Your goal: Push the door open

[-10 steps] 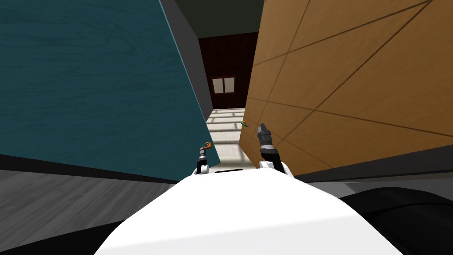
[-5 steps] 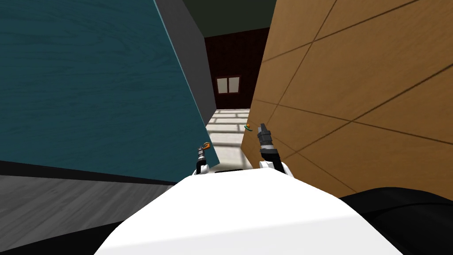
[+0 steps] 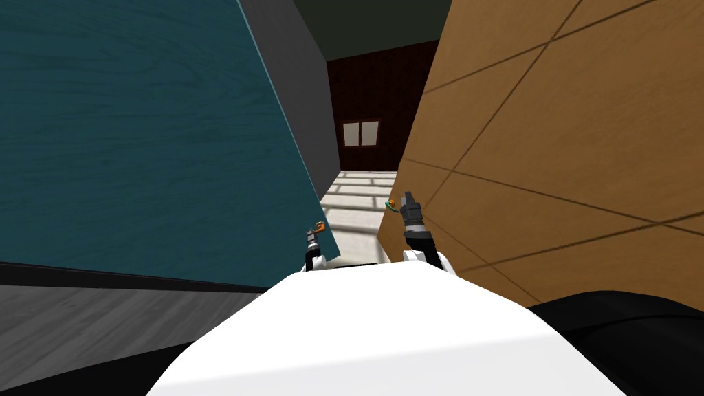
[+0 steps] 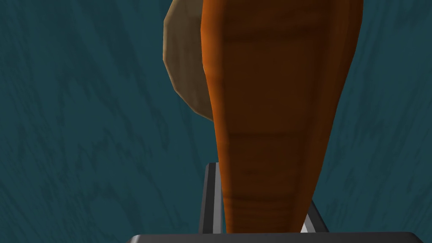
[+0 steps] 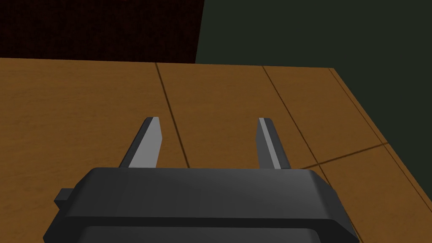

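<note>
Teal, the largest surface: a teal door [image 3: 137, 137] spans 9 to 11 o'clock in the head view, its grey edge turned toward the gap at 12. A brown wooden door [image 3: 564, 137] scored with dark grooves fills 1 to 3 o'clock. Grey plank floor [image 3: 103, 323] lies at 8 o'clock. Through the gap, pale tiled floor [image 3: 357, 199] runs to a dark red wall [image 3: 371, 89] with a small window [image 3: 361, 133]. The right gripper [image 5: 209, 122] lies along the brown door, blades spread wide, holding nothing. The left gripper [image 4: 261, 185] is closed on the teal door's orange lever handle [image 4: 278, 84], blades pressing its sides, beside a tan rosette [image 4: 183, 71]. A small orange and green handle [image 3: 392, 204] sits at the brown door's near edge, at 9 o'clock of the right gripper.
</note>
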